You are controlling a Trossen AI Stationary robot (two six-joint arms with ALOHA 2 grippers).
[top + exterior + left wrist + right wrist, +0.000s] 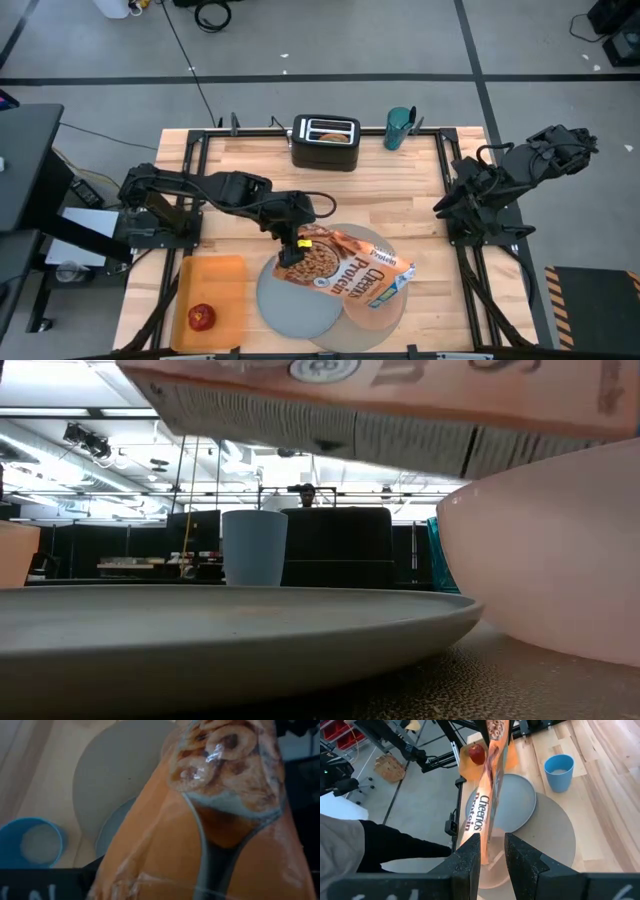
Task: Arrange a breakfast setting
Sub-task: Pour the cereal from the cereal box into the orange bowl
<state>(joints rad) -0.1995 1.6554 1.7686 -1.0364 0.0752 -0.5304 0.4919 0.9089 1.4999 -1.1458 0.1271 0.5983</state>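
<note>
My left gripper point(292, 245) is over the table's middle, shut on the orange cereal box point(345, 268). The box hangs above the grey-blue plate point(290, 305) and the pink bowl point(550, 560), both on the round grey mat point(352, 318). The red apple point(201, 317) lies on an orange board at the near left. The teal cup point(400, 127) stands at the far edge. My right gripper point(492, 855) waits at the table's right side, empty, with a narrow gap between its fingers. The spoon is out of view. I cannot make out the bagel half. My left gripper holds the cereal box by its end toward the table's left point(303, 250), coming from the left and above. The gripper's own body hides the fingers, and the box fills about half the left wrist view point(210, 820). The box is lifted clear of plate and bowl, lying slanted with its other end toward the right.
A black toaster point(325, 142) stands at the far edge beside the cup. The orange board point(215, 285) lies at the near left. The arm mounts stand at the table's left and right sides. Bare wood shows between toaster and mat.
</note>
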